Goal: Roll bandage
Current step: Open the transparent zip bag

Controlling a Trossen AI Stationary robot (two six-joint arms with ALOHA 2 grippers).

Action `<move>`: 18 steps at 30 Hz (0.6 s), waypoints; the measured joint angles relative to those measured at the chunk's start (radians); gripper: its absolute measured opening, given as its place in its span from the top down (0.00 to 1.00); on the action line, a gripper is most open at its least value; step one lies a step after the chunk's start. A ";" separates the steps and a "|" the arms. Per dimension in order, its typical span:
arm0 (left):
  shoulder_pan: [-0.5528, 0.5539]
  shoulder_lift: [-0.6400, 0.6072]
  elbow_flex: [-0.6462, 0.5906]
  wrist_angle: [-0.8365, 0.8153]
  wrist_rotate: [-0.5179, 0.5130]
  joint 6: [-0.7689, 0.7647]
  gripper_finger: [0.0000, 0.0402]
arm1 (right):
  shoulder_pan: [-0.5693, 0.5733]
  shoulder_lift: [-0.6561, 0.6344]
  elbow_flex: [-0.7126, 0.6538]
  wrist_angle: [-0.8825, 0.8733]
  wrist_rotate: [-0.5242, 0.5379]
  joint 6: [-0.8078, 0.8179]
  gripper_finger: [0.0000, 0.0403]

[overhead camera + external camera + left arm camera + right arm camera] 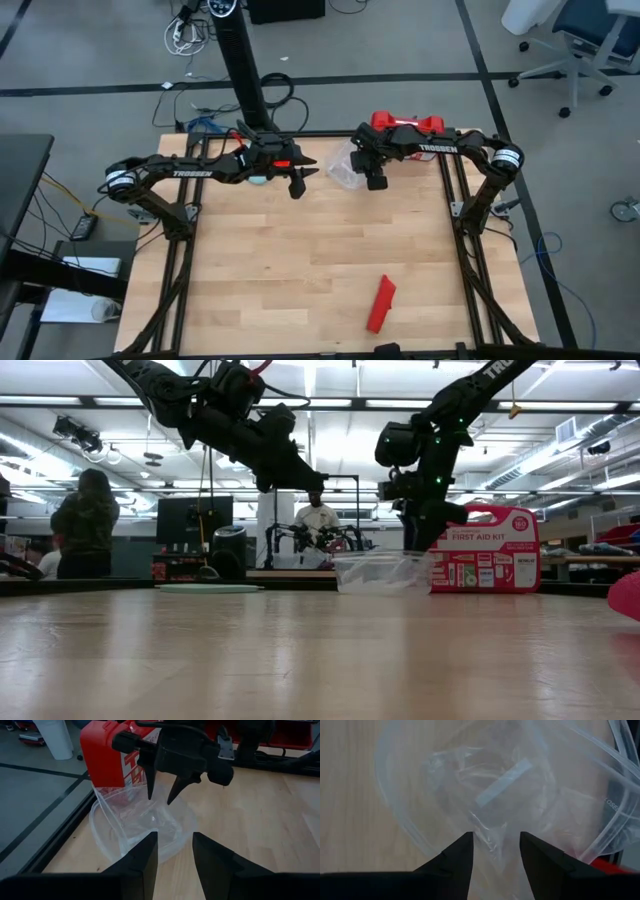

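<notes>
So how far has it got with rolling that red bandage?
Nothing looks done: the red bandage lies untouched at the table's near edge. Right now the right gripper, fingers apart, hangs over a clear plastic container beside the first aid kit; the left gripper, open, waits nearby. Picking up and rolling the bandage remain.

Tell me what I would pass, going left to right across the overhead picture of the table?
Left gripper with open fingers → clear plastic container → right gripper, fingers apart above it, with the red first-aid case behind; the red bandage lies near the table's front edge.
</notes>
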 joint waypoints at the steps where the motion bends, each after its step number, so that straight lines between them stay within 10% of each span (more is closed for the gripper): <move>1: 0.000 0.000 0.000 0.000 0.000 0.000 0.68 | 0.000 0.000 0.000 -0.004 0.000 0.000 0.62; 12: 0.000 0.000 0.000 0.000 0.000 0.000 0.68 | 0.008 0.000 0.000 -0.032 0.000 -0.039 0.97; 18: 0.000 0.000 0.000 0.000 0.000 0.000 0.68 | 0.019 0.000 0.000 -0.010 0.015 -0.042 0.99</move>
